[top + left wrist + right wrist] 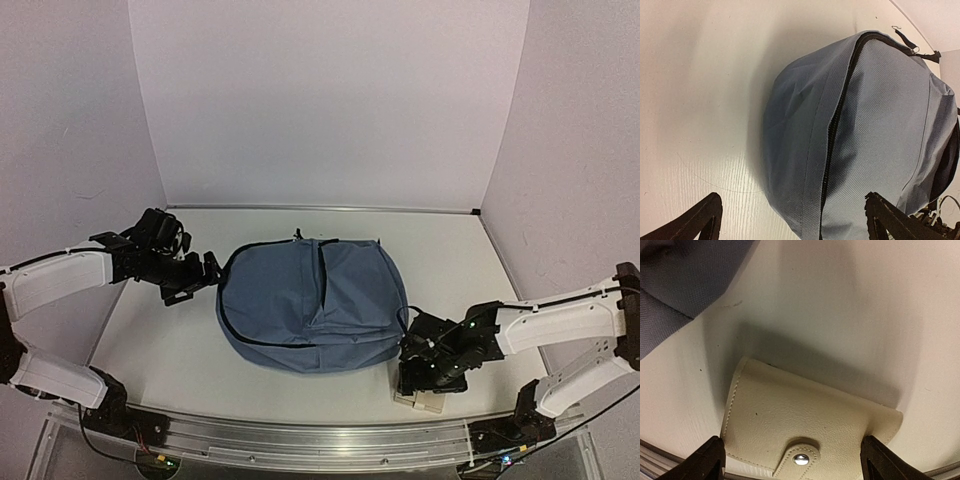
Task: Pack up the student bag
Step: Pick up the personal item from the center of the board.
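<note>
Mid-table: student bag [305, 305], zip open, contents hidden, table [450, 250] showing all round. Left gripper [205, 272] spread wide beside its flank; right gripper [425, 395] spread over cream wallet [805, 415] at near edge.

**Slate Blue on White**

The bag [300, 300] is plain slate-blue weave with a black zipper [837, 120]. The pouch [805, 415] is cream, edged in matching stitching, with a silver snap [801, 458]. The counter [450, 250] is white. The left end effector [792, 200] and right end effector [791, 440] are black.

Soft dim light; the student bag [875, 110] casts a diffuse shadow.
</note>
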